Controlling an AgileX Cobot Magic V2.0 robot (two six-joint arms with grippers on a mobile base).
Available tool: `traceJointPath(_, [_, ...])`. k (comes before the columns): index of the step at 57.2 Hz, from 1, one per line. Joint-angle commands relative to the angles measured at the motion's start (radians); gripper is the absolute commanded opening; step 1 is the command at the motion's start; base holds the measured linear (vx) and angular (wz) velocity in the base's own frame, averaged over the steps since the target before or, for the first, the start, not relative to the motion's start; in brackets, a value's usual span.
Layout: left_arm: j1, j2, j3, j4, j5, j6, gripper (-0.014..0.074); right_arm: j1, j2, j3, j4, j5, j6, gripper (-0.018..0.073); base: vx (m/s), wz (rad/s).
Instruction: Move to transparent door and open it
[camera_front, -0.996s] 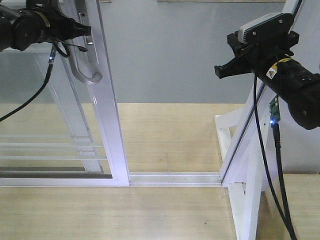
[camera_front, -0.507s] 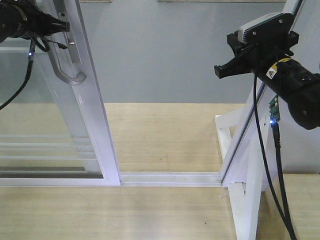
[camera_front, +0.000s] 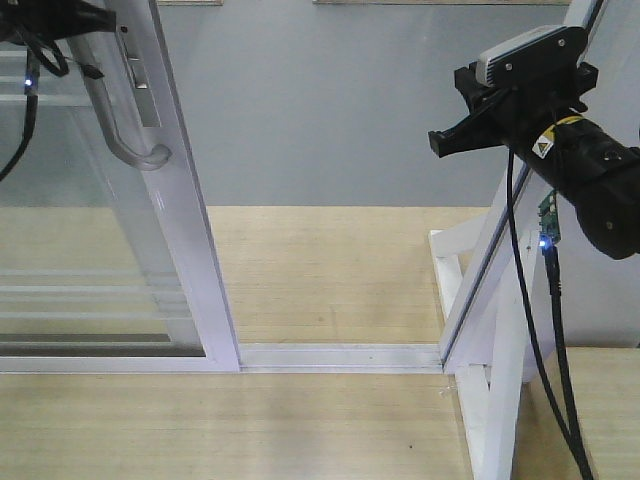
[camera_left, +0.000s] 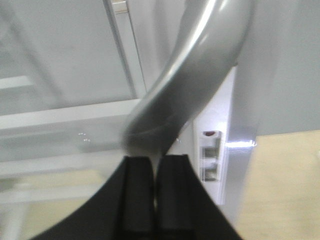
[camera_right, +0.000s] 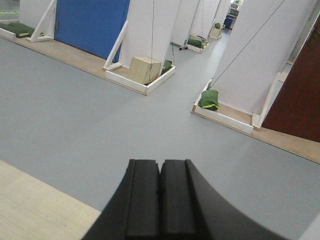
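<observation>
Door, the transparent one, stood at frame left, slid clear of the bottom track. Left gripper, jaws together, sat hooked behind the curved handle. Right gripper idle, jaws together. Step judged: sliding open; next, continue leftward pull.

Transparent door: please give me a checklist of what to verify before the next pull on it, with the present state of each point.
1. Left pincer at the handle: ok, its tip sits just beneath the grey curve.
2. Left pincer gripping the handle: not ok, its fingers are pressed together with nothing between them.
3. Transparent door partly open: ok, a gap shows over the floor track.
4. Right pincer free: ok, shut on nothing.
5. Room for the door to slide further left: cannot tell.
</observation>
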Motion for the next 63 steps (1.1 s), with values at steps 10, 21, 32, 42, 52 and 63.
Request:
traceJointPath(10, [0.073,-0.11,-0.043,0.062,-0.035,-0.007,0.0,-0.005,-0.044,-0.025,0.009,-0.08,0.0,-0.0006,0.0,0.0])
traceJointPath(21, [0.072,-0.192,-0.038,0.007,-0.01,0.005,0.0,-0.004,-0.062,-0.025,0.006,-0.057,0.042,-0.0006,0.0,0.0])
traceJointPath(32, [0.071,-0.32,0.121,-0.11,-0.051,0.138,0.0,-0.004,-0.182,-0.025,0.002,0.083,0.073,-0.0006,0.0,0.0])
traceJointPath(42, [0.071,-0.488,0.421,-0.2,-0.222,0.18,0.0,-0.004,-0.366,-0.025,0.003,0.332,0.082,-0.0006,0.0,0.0])
traceJointPath(52, [0.071,-0.689,0.719,-0.21,-0.364,0.178,0.0,-0.004,-0.553,-0.009,0.002,0.51,0.082,-0.0006,0.0,0.0])
traceJointPath(63, [0.071,-0.911,0.964,-0.255,-0.406,0.173,0.0,-0.004,-0.797,0.197,0.003,0.515,0.089,-0.0006,0.0,0.0])
